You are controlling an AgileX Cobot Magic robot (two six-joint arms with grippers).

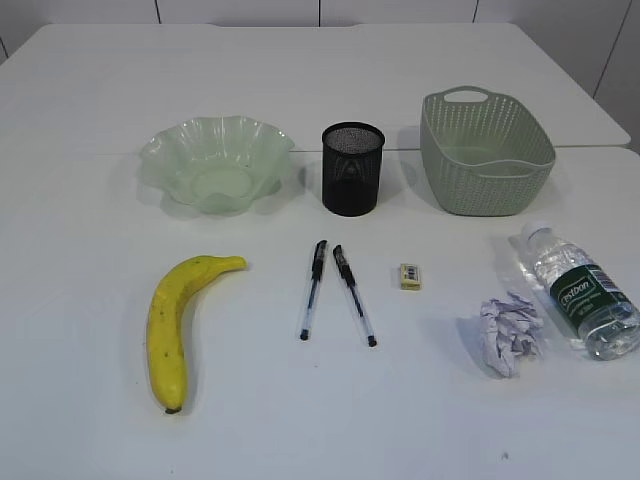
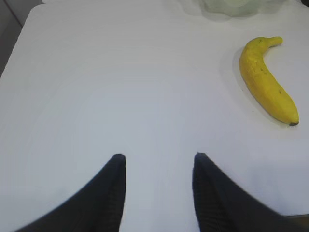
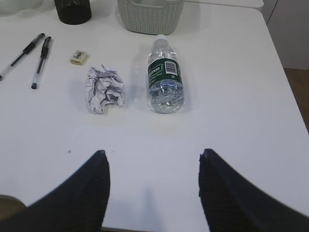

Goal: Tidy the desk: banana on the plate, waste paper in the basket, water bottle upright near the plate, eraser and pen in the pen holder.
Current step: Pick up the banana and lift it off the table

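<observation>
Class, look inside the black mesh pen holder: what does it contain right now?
Through the open top of the pen holder only dark mesh wall shows; no pen sticks out. Both pens lie on the desk. Its bottom is too dark to see.

Water bottle [image 1: 583,293] green label: "Cestbon", partly legible. Eraser [image 1: 410,276] print unreadable.

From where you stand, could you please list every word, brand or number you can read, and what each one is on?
"Cestbon": white lettering on the dark green label of the water bottle, lying on its side.
White panel on that label: a barcode and fine print, too small to read.
The eraser: a barcode-like printed label, too small to read.
No other text is visible.
</observation>
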